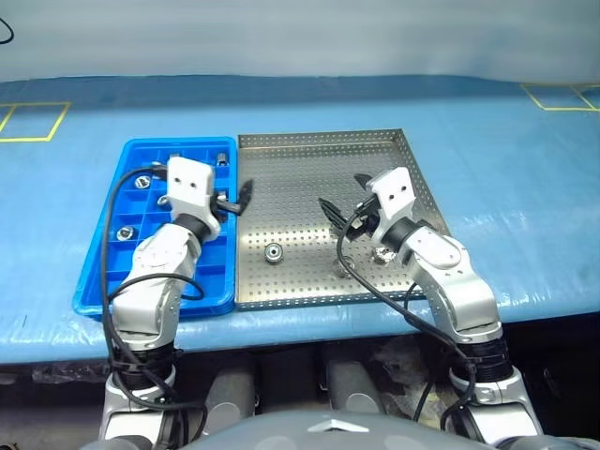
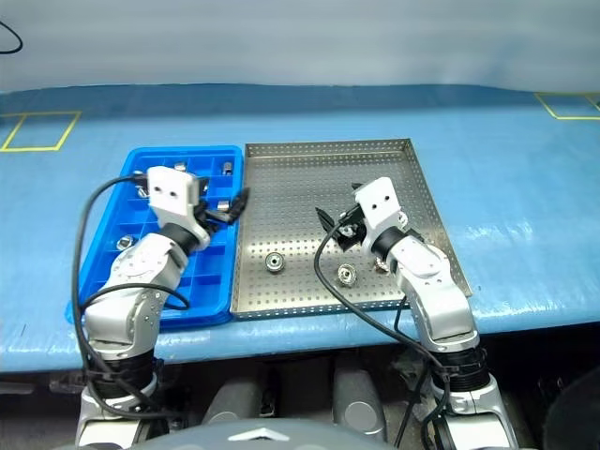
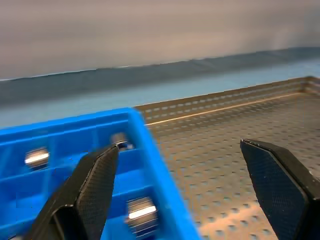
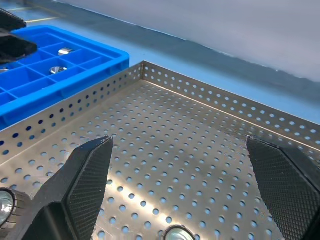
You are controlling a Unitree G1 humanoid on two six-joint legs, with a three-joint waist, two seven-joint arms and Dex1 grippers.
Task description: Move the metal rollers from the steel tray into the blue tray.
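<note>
The steel tray (image 1: 319, 150) lies in the middle of the table, with the blue tray (image 1: 98, 281) against its left rim. Loose metal rollers (image 2: 275, 262) (image 2: 346, 274) rest near the steel tray's front. Several more rollers (image 1: 142, 182) (image 3: 142, 212) sit in compartments of the blue tray. My left gripper (image 1: 244, 197) hovers open and empty over the seam between the two trays, its fingers (image 3: 95, 185) spread wide. My right gripper (image 1: 344, 194) stands open over the steel tray's right half, with nothing in it. Two rollers (image 4: 5, 202) (image 4: 177, 234) lie just below its fingers (image 4: 90, 170).
Both trays rest on a blue table cover (image 1: 506, 187) marked with yellow outlined squares (image 1: 33, 122) at the far left and far right. The table's front edge runs just below the trays. Black cables (image 1: 366, 281) hang from both wrists.
</note>
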